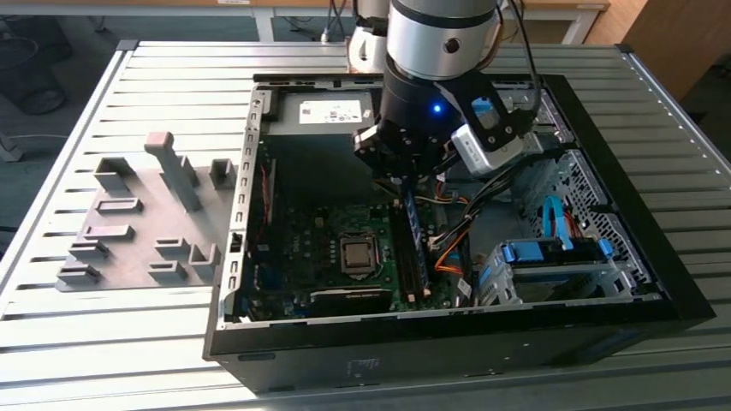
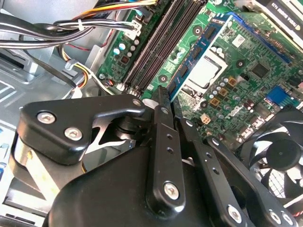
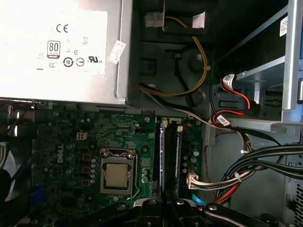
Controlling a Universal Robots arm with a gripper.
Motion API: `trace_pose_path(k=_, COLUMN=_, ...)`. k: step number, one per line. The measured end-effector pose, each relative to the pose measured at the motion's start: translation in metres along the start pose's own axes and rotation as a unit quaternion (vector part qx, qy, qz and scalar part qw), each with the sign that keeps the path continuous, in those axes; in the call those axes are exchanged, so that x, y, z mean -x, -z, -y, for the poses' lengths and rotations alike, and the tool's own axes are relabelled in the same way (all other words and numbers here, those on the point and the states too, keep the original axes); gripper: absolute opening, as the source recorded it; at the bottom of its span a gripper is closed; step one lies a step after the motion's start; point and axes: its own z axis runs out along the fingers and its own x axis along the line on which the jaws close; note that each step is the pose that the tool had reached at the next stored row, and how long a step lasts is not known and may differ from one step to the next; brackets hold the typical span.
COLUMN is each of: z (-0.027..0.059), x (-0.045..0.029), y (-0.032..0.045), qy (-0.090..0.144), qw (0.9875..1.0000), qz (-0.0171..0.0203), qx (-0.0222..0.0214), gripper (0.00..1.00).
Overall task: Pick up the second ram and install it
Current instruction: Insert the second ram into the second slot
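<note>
A: Inside the case [image 1: 674, 282] on the table [image 1: 68, 342], the claw [image 1: 408, 184] stands over the slots [image 3: 170, 156], closed thin on the ram [image 1: 412, 235], held edge-down.

B: Risky. If the ram sits skewed, pressing could jam it or stress the board [image 1: 320, 248].

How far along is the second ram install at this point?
Pickup looks done: the gripper is shut on the second ram, inside the case over the motherboard's memory slots. In hand: the ram, held lengthwise along the slots. Left: seating it; I cannot tell whether it has entered a slot yet.
</note>
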Motion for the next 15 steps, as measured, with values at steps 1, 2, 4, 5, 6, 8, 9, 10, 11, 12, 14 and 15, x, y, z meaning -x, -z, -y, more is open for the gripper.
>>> trace_pose_path(k=1, z=0.0, x=0.0, y=0.0, qy=0.0, qw=1.0, qz=0.0, qx=0.0, gripper=0.14)
trace_pose_path(k=2, z=0.0, x=0.0, y=0.0, qy=0.0, qw=1.0, qz=0.0, qx=0.0, gripper=0.14)
trace_pose_path(k=4, z=0.0, x=0.0, y=-0.0002, qy=0.0, qw=1.0, qz=0.0, qx=0.0001, gripper=0.14)
trace_pose_path(k=5, z=0.0, x=0.0, y=-0.0002, qy=0.0, qw=1.0, qz=0.0, qx=0.0001, gripper=0.14)
trace_pose_path(k=6, z=0.0, x=0.0, y=-0.0002, qy=0.0, qw=1.0, qz=0.0, qx=0.0001, gripper=0.14)
trace_pose_path(k=8, z=0.0, x=0.0, y=-0.0003, qy=0.0, qw=1.0, qz=0.0, qx=0.0001, gripper=0.14)
trace_pose_path(k=9, z=0.0, x=0.0, y=-0.0011, qy=0.0, qw=1.0, qz=0.0001, qx=0.0003, gripper=0.14)
trace_pose_path(k=10, z=0.0, x=0.0, y=-0.0025, qy=0.0, qw=1.0, qz=0.0001, qx=0.0003, gripper=0.14)
trace_pose_path(k=11, z=0.0, x=0.0, y=-0.0042, qy=-0.001, qw=1.0, qz=0.0001, qx=0.0002, gripper=0.14)
trace_pose_path(k=12, z=0.0, x=0.0, y=-0.006, qy=-0.001, qw=1.0, qz=0.0, qx=0.0001, gripper=0.14)
trace_pose_path(k=14, z=0.0, x=0.0, y=-0.0097, qy=-0.001, qw=1.0, qz=0.0, qx=0.0001, gripper=0.14)
trace_pose_path(k=15, z=0.0002, x=0.0001, y=-0.0112, qy=-0.002, qw=1.0, qz=0.0, qx=0.0002, gripper=0.14)
